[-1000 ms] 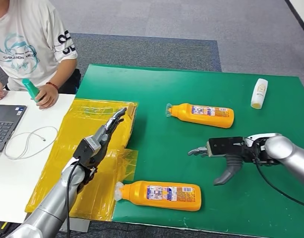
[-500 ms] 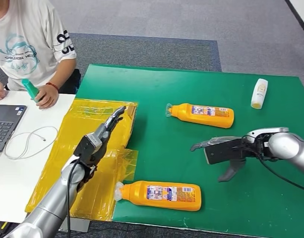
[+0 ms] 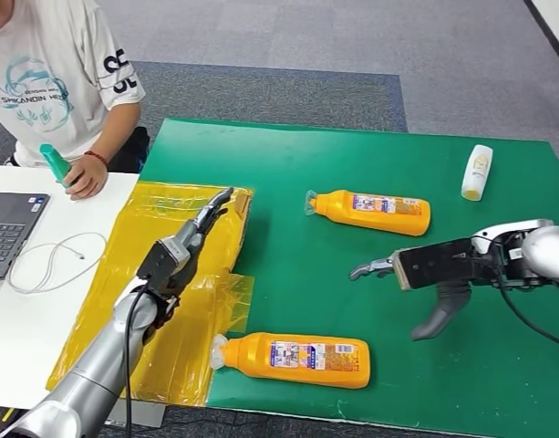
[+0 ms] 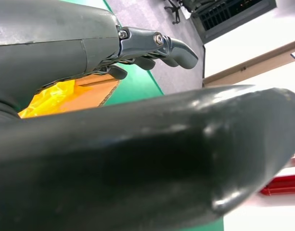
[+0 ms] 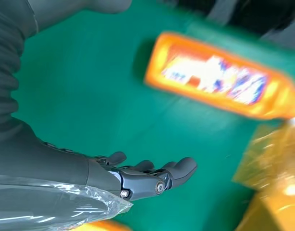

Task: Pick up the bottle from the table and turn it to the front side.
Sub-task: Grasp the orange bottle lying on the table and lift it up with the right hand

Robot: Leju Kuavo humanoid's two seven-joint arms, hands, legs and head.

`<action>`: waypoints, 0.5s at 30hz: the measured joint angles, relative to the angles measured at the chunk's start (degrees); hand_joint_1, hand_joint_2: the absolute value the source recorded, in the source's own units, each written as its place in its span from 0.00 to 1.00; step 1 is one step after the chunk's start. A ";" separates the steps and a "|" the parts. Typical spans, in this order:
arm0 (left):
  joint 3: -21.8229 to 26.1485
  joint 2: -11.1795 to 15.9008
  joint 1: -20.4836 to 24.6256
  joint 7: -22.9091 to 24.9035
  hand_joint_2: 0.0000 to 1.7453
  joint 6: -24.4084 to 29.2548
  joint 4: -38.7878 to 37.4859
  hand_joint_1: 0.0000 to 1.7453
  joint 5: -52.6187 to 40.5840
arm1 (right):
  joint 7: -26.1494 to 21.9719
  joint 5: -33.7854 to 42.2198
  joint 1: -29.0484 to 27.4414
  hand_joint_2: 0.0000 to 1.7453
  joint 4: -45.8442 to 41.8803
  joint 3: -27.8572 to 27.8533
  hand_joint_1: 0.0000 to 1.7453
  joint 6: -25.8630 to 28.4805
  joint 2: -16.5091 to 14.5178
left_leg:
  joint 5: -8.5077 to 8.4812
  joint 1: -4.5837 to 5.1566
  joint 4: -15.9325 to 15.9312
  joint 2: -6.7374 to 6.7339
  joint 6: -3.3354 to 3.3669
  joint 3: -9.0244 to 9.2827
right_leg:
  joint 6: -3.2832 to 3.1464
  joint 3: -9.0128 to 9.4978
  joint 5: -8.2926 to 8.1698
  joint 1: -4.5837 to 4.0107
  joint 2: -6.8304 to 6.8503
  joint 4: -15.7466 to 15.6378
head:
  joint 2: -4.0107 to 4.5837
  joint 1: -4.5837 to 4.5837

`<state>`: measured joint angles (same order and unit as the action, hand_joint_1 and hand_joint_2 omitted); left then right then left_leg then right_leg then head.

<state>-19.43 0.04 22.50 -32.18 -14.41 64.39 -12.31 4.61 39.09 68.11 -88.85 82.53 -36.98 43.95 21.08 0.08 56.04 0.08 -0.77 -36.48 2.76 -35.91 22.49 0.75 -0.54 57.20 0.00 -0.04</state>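
The right hand (image 3: 428, 274), fingers apart and empty at frame right, should grasp the smooth, rigid, likely slippery orange bottle (image 3: 294, 359) mid-body.

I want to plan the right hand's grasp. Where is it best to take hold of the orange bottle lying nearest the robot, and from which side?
Probably around the wide middle of the near orange plastic bottle, at its label, coming from above. It lies flat on the green mat, long axis crosswise, neck toward the yellow plastic bag. The open right hand hovers to its right.
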 joint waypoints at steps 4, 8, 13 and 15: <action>-0.56 -0.48 1.47 -0.24 0.00 -0.17 -1.43 0.00 0.59 | -1.05 6.47 0.18 1.00 -0.02 1.65 0.00 -1.29 0.03 | 0.00 0.00 0.00 0.00 0.00 0.00 | 0.00 0.01 0.00 0.00 0.00 0.00 | 0.00 0.01; -1.02 -0.74 2.11 -0.37 0.00 -0.15 -2.43 0.00 1.04 | -2.36 8.60 -0.01 1.00 0.01 2.95 0.00 -1.44 0.02 | 0.01 0.00 0.00 0.00 0.00 -0.01 | 0.00 0.01 0.00 0.00 0.00 0.00 | 0.00 -0.01; -1.56 -0.73 2.10 -0.38 0.00 0.21 -3.08 0.00 1.50 | -5.33 7.37 -1.88 1.00 0.65 3.48 0.00 -1.02 -0.45 | 0.01 0.00 0.00 0.01 0.00 -0.03 | 0.00 0.02 0.01 -0.01 0.01 0.00 | 0.01 0.00; -1.74 -0.67 1.93 -0.37 0.00 0.32 -3.16 0.00 1.78 | -6.74 5.80 -3.33 1.00 1.19 3.31 0.00 -0.72 -0.95 | 0.01 -0.01 -0.01 0.01 0.00 -0.03 | 0.00 0.02 0.01 -0.01 0.01 0.00 | 0.01 0.00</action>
<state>-21.17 -0.63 24.43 -32.55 -14.09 61.23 -10.54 -2.13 44.90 64.79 -87.67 85.84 -37.69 43.00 21.08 0.07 56.04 0.09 -0.77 -36.51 2.76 -35.89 22.50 0.74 -0.53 57.21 0.01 -0.04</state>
